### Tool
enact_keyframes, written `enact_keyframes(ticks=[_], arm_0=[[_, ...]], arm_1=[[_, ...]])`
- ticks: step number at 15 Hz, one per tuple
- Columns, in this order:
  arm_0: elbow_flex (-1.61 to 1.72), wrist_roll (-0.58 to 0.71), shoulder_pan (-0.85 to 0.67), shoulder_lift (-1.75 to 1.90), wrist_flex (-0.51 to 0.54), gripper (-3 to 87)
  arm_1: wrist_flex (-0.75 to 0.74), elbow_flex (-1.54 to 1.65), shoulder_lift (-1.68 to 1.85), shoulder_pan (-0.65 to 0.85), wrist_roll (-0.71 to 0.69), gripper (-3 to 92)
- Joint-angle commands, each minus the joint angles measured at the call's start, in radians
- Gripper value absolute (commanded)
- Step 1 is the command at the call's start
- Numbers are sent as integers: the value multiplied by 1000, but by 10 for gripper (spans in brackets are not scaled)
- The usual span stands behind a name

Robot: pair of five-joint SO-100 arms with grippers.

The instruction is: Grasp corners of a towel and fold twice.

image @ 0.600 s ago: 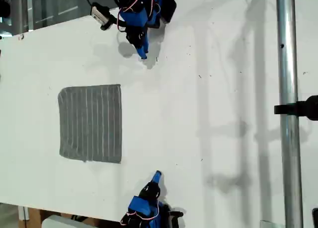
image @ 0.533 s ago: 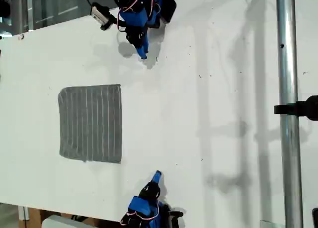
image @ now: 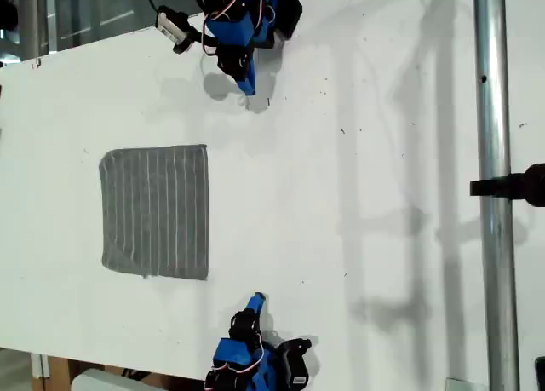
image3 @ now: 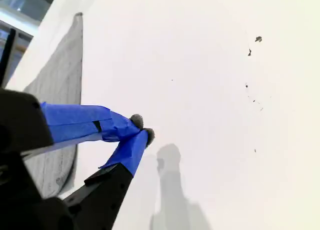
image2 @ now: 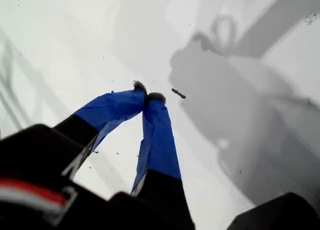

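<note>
Towel (image: pixel 155 212) cloth, grey with thin pale stripes, lies flat as a single rectangle on the broad white counter (image: pixel 358 238), toward the exterior view's left and about midway between the two arms. It is the only thing lying on that surface, and nothing touches it. A metal pole (image: pixel 494 238) runs top to bottom along the exterior view's right, well apart from the cloth, with a black clamp on it.

The blue arm at the exterior view's top carries my first gripper (image: pixel 247 89). Its wrist view shows the blue-taped jaws pressed together at the tips with nothing between them (image2: pixel 146 96), hanging over bare counter crossed by grey shadows. The arm at the exterior view's bottom carries my second gripper (image: pixel 254 301), likewise closed tip to tip on nothing (image3: pixel 142 129). Its wrist view shows the striped cloth (image3: pixel 60 89) stretching away to one side, clear of the jaws.

All four corners of the cloth rest on the counter; the nearest to my first gripper is one (image: pixel 204 147), still well apart from it. A small dark speck (image2: pixel 178 93) sits on the counter just beside the first gripper's tips.
</note>
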Motion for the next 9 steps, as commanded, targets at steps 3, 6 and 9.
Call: enact_keyframes(ticks=[3,6,9], arm_0=[[12,-11,-9,-2,-5,-28],[12,-11,-9,-2,-5,-28],[12,-11,-9,-2,-5,-28]], arm_1=[[11,-55,2,-14,-8,-3],[15,-52,2,-12,-8,-3],[18,-58,2,-8,-21,-3]])
